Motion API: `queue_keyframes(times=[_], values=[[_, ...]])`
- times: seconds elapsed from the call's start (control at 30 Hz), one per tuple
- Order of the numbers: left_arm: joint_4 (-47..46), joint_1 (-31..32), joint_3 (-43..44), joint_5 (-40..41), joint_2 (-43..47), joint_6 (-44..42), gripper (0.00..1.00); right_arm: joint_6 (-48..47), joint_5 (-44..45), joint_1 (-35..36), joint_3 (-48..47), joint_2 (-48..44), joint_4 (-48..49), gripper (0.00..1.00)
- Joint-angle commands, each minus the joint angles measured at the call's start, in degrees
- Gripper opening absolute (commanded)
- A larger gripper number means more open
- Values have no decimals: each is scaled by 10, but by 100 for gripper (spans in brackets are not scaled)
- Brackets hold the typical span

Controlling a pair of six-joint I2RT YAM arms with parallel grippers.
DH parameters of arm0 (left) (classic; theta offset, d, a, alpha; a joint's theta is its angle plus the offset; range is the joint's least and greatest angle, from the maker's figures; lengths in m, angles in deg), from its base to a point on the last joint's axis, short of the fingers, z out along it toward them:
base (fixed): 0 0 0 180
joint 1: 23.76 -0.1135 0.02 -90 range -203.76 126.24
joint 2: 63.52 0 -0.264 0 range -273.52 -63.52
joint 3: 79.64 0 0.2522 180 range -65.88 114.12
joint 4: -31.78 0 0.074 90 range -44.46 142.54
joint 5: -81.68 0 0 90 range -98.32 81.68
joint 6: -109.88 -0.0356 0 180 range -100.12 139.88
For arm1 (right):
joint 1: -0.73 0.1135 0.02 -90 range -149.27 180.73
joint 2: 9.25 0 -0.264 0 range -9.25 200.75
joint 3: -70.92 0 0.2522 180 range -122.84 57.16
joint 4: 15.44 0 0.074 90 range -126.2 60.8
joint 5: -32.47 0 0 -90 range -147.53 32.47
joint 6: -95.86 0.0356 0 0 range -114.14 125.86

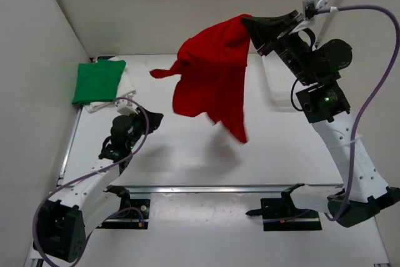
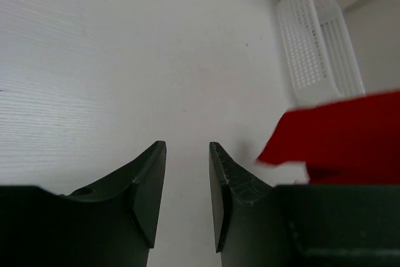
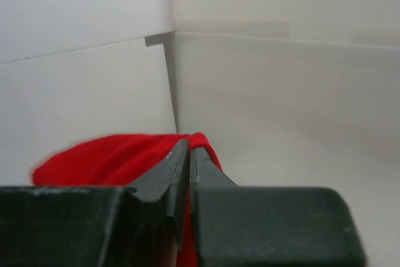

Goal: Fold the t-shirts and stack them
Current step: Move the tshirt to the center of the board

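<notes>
Green t-shirt (image 1: 99, 80) folded atop the white t-shirt (image 1: 128, 85), two down! Right pincer (image 3: 189, 149) pinches the red t-shirt (image 1: 212, 76) aloft, unfolded; left pincer (image 2: 187, 149) half-open, empty, above the tabletop (image 1: 187, 161).

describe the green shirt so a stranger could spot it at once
Look to the far left corner of the table. A folded green shirt lies there on top of a white shirt. It alone is bright green; the red shirt hangs in the air.
</notes>
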Motion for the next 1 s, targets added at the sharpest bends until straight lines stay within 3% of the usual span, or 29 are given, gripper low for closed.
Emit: queue_keyframes(times=[0.0,0.17,0.2,0.23,0.27,0.3,0.33,0.4,0.43,0.63,0.73,0.8,0.97], values=[[23,-57,-19,-39,44,2,45,67,-82,-38,82,13,113,0],[28,-103,-37,-48,74,5,46,241,-224,-176,327,50,307,2],[27,-100,-39,-45,78,1,46,255,-235,-190,347,73,338,6],[25,-99,-40,-45,74,2,46,275,-241,-214,376,90,354,18],[24,-92,-40,-37,68,-2,46,293,-243,-239,381,126,352,26],[26,-79,-35,-32,58,-8,46,298,-260,-249,367,171,332,46],[34,-57,-31,-16,40,-13,46,299,-275,-265,359,183,299,51],[49,-22,-17,18,19,-37,47,287,-255,-265,337,208,230,50],[57,-5,-15,38,3,-41,46,254,-221,-264,336,205,190,44],[102,8,-21,74,-38,-61,48,111,8,-100,387,140,37,15],[136,18,-27,102,-27,-70,50,81,78,4,433,141,26,9],[162,31,-34,129,-10,-72,51,54,118,75,455,150,9,11],[220,91,-48,171,47,-70,54,36,227,184,490,141,-66,33]])
